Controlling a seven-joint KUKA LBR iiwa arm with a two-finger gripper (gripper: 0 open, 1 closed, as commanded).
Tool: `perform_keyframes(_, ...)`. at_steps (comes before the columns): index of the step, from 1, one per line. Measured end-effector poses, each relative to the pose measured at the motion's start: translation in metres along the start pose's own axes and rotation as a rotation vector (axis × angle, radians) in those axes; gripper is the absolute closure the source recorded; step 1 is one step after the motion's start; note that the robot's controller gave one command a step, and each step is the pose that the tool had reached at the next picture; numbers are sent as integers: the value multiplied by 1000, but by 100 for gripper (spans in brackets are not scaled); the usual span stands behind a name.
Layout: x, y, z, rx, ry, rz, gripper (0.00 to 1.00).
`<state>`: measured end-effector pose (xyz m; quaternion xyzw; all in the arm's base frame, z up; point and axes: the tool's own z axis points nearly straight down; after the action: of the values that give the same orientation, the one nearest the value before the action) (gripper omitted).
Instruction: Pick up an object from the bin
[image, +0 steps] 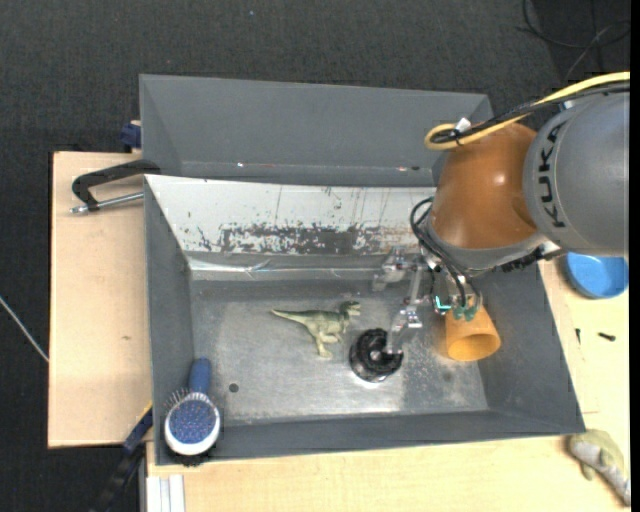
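Note:
My gripper (431, 314) hangs over the right half of the bin floor, its fingers apart and nothing between them. The left finger (407, 318) reaches down to the upper right edge of a small black round knob-like thing (372, 357). Whether it touches the thing I cannot tell. An orange cup (470, 336) lies on its side just right of the right finger, against the bin's right slope. A pale green toy dinosaur (322, 322) stands left of the black thing, about mid-floor.
A blue round hairbrush (192, 420) with white bristles lies in the front left corner. The arm with its orange cover enters from the upper right and overhangs the bin's right back corner.

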<state>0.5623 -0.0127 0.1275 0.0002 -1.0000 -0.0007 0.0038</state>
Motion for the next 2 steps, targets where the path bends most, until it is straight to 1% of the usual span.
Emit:
perform_keyframes(1,15,11,38,0,-21,86,0)
perform_keyframes(2,18,12,42,0,-9,86,100)
